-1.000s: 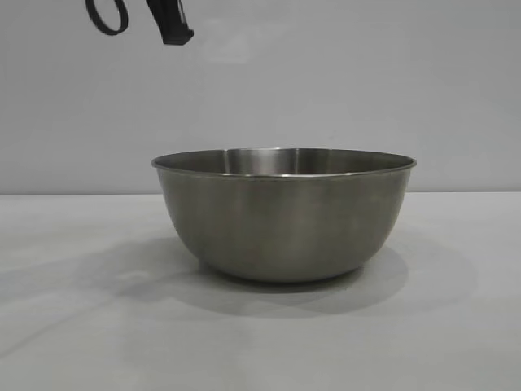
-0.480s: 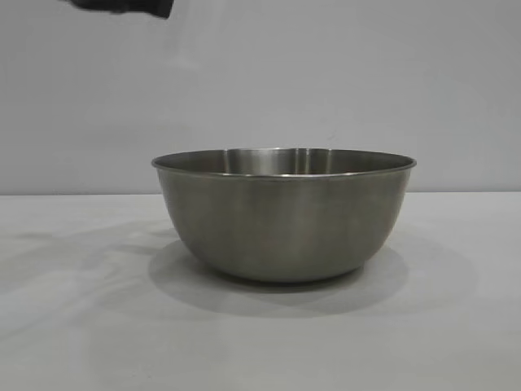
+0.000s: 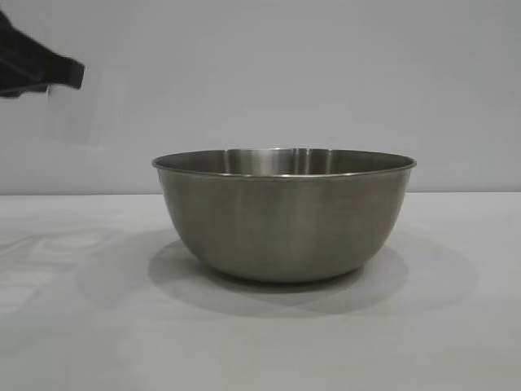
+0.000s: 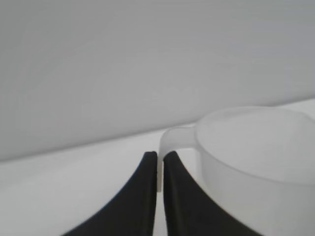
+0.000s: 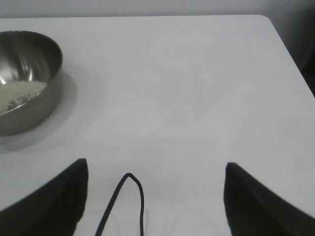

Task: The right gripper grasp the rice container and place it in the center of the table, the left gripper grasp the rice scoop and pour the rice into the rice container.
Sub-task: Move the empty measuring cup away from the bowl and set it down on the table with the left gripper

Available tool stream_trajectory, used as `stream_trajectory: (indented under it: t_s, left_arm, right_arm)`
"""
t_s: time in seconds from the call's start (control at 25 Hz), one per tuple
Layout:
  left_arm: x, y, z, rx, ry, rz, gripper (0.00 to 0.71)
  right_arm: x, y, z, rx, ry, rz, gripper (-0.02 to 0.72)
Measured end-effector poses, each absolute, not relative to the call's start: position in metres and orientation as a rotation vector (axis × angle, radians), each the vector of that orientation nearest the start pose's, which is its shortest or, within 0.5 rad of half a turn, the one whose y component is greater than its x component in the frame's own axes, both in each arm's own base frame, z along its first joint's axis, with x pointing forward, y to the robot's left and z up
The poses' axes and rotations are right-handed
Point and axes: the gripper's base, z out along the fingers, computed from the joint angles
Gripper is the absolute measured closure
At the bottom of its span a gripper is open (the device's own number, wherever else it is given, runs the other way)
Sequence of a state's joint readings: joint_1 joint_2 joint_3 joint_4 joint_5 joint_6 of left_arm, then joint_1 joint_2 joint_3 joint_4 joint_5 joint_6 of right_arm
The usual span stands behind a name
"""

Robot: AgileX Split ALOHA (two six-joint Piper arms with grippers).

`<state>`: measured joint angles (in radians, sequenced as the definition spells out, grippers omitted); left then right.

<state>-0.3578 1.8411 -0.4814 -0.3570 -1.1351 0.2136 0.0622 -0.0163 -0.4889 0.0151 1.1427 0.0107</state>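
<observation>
The rice container (image 3: 283, 220), a big steel bowl, stands upright on the white table (image 3: 456, 326). The right wrist view shows it (image 5: 47, 91) off to one side with rice (image 5: 19, 93) heaped in its bottom. My left gripper (image 4: 160, 156) is shut on the small side handle of the clear plastic rice scoop (image 4: 256, 152); what the scoop holds does not show. A black part of the left arm (image 3: 49, 69) hangs high at the exterior view's left edge, apart from the bowl. My right gripper (image 5: 156, 169) stands open over bare table, well away from the bowl.
A thin black cable (image 5: 129, 196) loops between the right gripper's fingers. The table's rounded corner (image 5: 268, 22) and side edge show in the right wrist view. A plain grey wall (image 3: 326, 81) stands behind the bowl.
The black part of the left arm has swung from above the bowl's left side out to the left edge and lower. The bowl has not moved.
</observation>
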Motion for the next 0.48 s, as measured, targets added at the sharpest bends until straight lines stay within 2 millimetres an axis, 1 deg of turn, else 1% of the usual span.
stream_trajectory:
  t_s: [0.16,0.24,0.48]
  left_arm:
    - [0.284,-0.076,0.106,0.133,1.822,0.064,0.71]
    - [0.284,-0.077,0.095,0.151,1.855,0.064,0.71]
    - [0.291,-0.083,0.083,0.166,1.871,0.017,0.71]
  right_arm:
    - [-0.01,0.001,0.268,-0.056,2.121,0.062,0.194]
    - [-0.01,0.001,0.268,-0.056,2.121,0.062,0.194]
    - [-0.01,0.001,0.268,-0.056,2.121,0.062,0.194]
